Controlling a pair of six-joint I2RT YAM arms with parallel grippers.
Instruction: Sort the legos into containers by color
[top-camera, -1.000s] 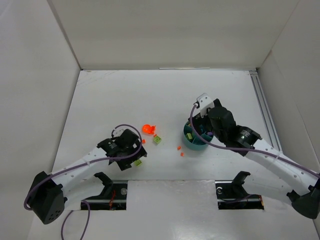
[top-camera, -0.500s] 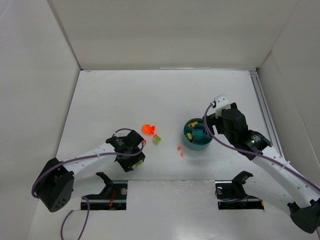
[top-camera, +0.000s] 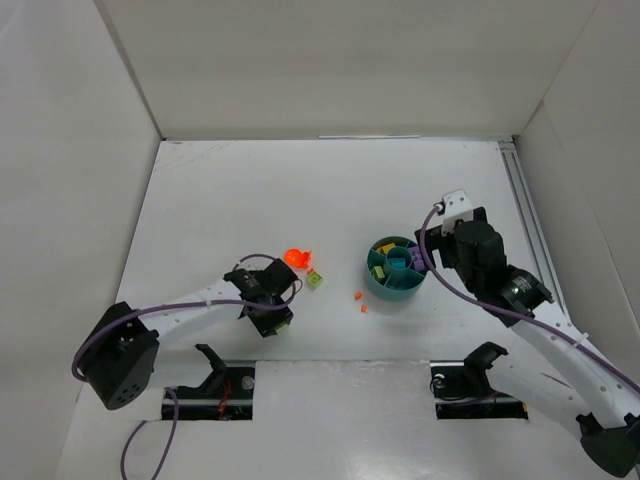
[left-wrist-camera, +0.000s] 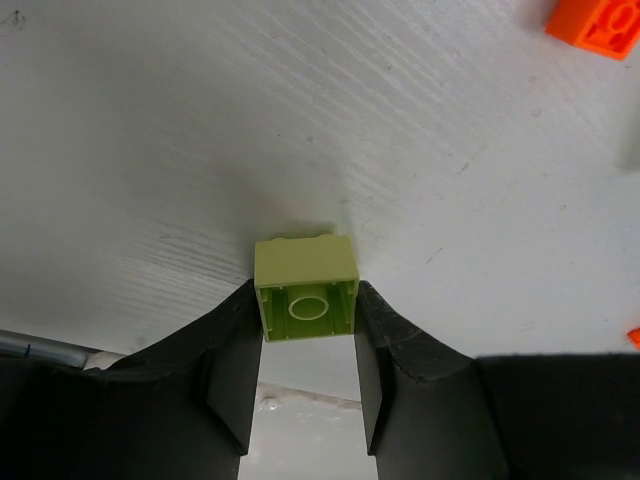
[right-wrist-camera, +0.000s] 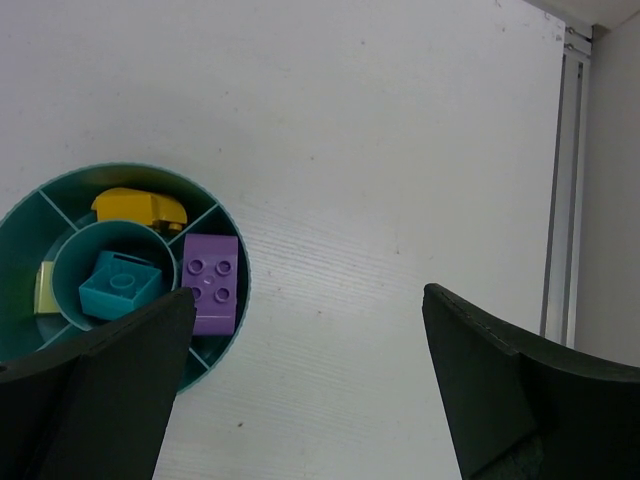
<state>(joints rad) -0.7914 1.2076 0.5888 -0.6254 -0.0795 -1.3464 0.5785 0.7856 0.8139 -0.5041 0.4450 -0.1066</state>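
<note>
My left gripper (top-camera: 276, 321) is shut on a lime green lego (left-wrist-camera: 305, 288), gripped by its sides close to the table, hollow underside toward the camera. My right gripper (right-wrist-camera: 308, 300) is open and empty over bare table, just right of the round teal dish (right-wrist-camera: 120, 172). The dish (top-camera: 378, 285) holds a yellow lego (right-wrist-camera: 140, 208), a teal lego (right-wrist-camera: 118, 285) in the centre cup, a purple lego (right-wrist-camera: 211, 280) and a lime piece (right-wrist-camera: 45, 288). Loose on the table are a round orange piece (top-camera: 295, 257), a lime lego (top-camera: 315, 279) and two orange bits (top-camera: 360, 301).
White walls enclose the table on three sides. A metal rail (top-camera: 527, 225) runs along the right edge. An orange lego (left-wrist-camera: 595, 25) lies ahead and to the right of my left gripper. Two black mounts (top-camera: 215, 368) sit at the near edge.
My right gripper has pulled back rightward from over the dish, uncovering the purple lego in it. My left gripper has come down and closed on the lime lego.
</note>
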